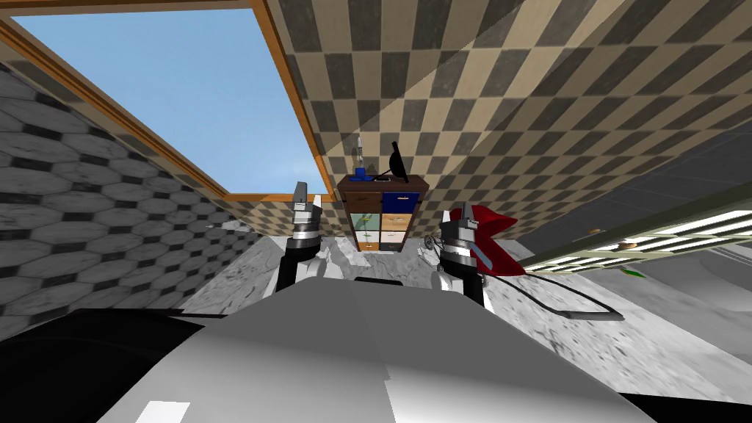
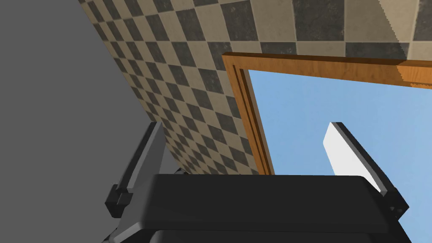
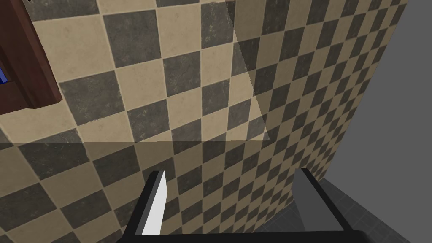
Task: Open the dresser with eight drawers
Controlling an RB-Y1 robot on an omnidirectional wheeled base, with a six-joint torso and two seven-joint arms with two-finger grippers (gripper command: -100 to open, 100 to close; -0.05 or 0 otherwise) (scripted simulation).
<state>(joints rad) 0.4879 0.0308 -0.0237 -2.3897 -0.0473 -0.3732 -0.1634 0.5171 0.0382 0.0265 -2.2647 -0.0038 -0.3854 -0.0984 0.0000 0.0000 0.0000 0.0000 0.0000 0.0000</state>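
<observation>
Both released, left claw (image 2: pixel 245 125) and right claw (image 3: pixel 230 172); boxy dark-wood dresser (image 1: pixel 382 213) against checkered wall (image 1: pixel 514 88).

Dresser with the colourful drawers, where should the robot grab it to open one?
Probably a drawer's small handle, midway across its front. Come straight at the dresser from the room side: its back is against the checkered wall and the drawer fronts face the robot.

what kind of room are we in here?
Likely a bedroom or similar room in a house, though that is a guess: a dark wood dresser with coloured drawers stands against a checkered wall, beside a large wood-framed window, on a marbled floor.
</observation>
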